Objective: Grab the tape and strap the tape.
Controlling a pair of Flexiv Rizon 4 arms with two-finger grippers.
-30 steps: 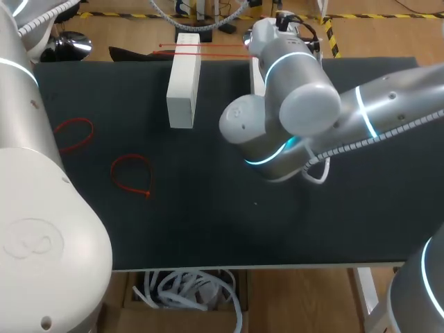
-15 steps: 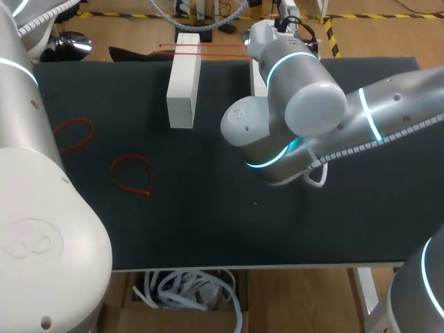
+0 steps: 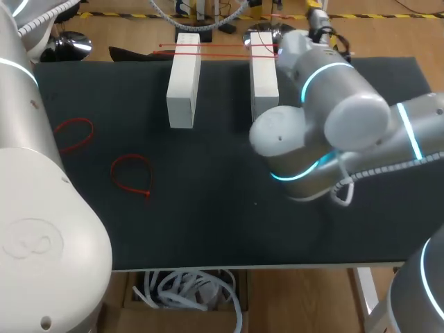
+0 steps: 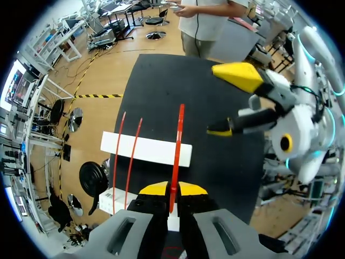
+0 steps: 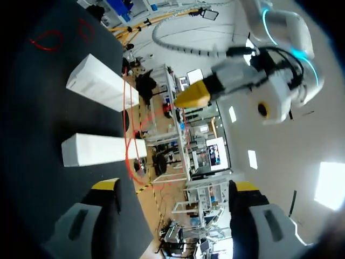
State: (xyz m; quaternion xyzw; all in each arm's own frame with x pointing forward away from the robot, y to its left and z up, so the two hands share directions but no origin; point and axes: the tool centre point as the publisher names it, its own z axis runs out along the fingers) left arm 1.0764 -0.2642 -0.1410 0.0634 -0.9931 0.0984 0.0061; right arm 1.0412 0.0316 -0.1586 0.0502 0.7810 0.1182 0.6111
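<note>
My left gripper (image 4: 171, 189) is shut on a red tape (image 4: 177, 140) closed into a loop that sticks out ahead of it over the table. Two more red tapes (image 4: 125, 156) lie across the two white blocks (image 4: 145, 149); in the head view they are at the table's far edge (image 3: 208, 47). My right gripper (image 5: 175, 186) is open with nothing between its fingers, above the far right of the table. In the left wrist view it (image 4: 237, 102) hangs open to the side of the held tape's far side. My right arm (image 3: 326, 132) spans the right half of the table.
Two white blocks (image 3: 184, 80) (image 3: 263, 73) stand side by side at the back of the black table (image 3: 208, 229). Two closed red tape loops (image 3: 73, 133) (image 3: 132, 175) lie at the left.
My right gripper has opened and its arm has swung right and back, uncovering the right white block. The left gripper has kept its grip on the tape.
</note>
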